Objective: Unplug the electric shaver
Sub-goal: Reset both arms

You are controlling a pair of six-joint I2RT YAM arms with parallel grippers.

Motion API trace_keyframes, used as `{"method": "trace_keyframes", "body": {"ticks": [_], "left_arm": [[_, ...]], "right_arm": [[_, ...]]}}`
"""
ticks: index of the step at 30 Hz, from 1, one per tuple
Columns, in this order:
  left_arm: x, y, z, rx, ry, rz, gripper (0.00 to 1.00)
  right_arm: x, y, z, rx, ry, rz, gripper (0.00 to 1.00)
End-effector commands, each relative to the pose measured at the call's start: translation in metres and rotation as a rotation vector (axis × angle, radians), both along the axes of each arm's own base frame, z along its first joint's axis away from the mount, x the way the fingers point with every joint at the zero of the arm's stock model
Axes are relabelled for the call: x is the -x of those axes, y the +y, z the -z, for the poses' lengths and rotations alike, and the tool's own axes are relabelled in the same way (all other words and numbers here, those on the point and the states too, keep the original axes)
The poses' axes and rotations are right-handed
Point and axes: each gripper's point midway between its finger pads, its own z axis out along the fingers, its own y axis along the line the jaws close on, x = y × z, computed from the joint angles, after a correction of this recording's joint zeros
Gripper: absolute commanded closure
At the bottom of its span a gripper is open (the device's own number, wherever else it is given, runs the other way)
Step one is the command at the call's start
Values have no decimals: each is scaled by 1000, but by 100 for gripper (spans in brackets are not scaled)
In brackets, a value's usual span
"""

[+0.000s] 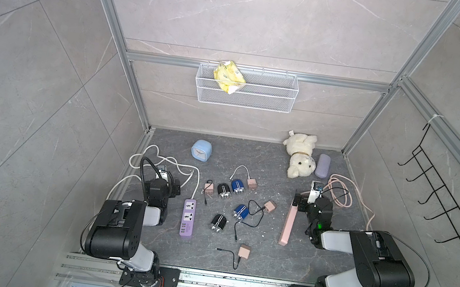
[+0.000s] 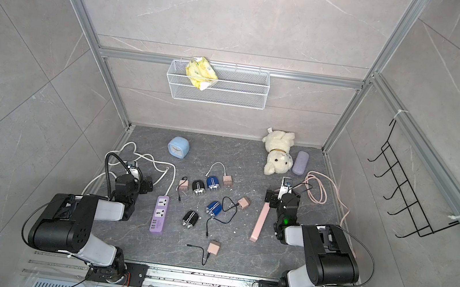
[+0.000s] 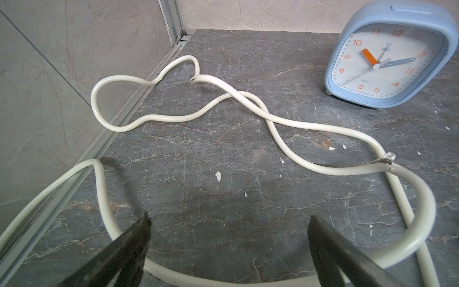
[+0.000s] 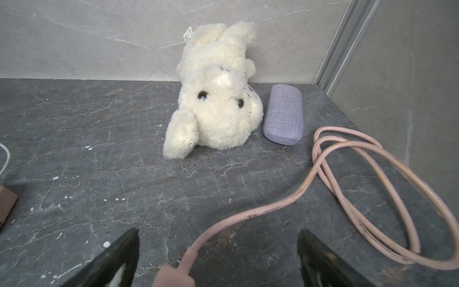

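Several small electric shavers lie mid-floor in both top views: a black one (image 1: pixel 224 191) beside a blue one (image 1: pixel 237 186), a second blue one (image 1: pixel 241 211) and a black one (image 1: pixel 218 222). Pink adapters (image 1: pixel 270 207) with thin cables lie loose among them. The sockets of the purple power strip (image 1: pixel 187 218) are bare. A long pink strip (image 1: pixel 287 224) lies to the right. My left gripper (image 3: pixel 228 218) stands open over a white cord (image 3: pixel 173 119). My right gripper (image 4: pixel 218 232) is open above the pink strip's far end (image 4: pixel 173 275) and its cord (image 4: pixel 347 198).
A blue alarm clock (image 1: pixel 201 151) stands at the back left. A white plush toy (image 1: pixel 301 156) and a lilac case (image 1: pixel 322 165) lie at the back right. A wire basket (image 1: pixel 258 99) hangs on the back wall, and black hooks (image 1: pixel 438 204) on the right wall.
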Motion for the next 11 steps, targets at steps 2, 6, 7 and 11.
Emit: {"method": "trace_keyframes", "body": {"ticks": [2,6,7,11], "left_arm": [[-6,-1,-16,9,-69,5,0],[-6,0,-17,9,-70,4,0],[-6,0,-16,7,-69,5,0],[-6,0,-16,9,-68,5,0]], "right_arm": [[0,-1,0,13,-11,6,1],[0,-1,0,13,-12,9,1],[0,-1,-1,13,-13,10,1],[0,-1,0,13,-10,10,1]]}}
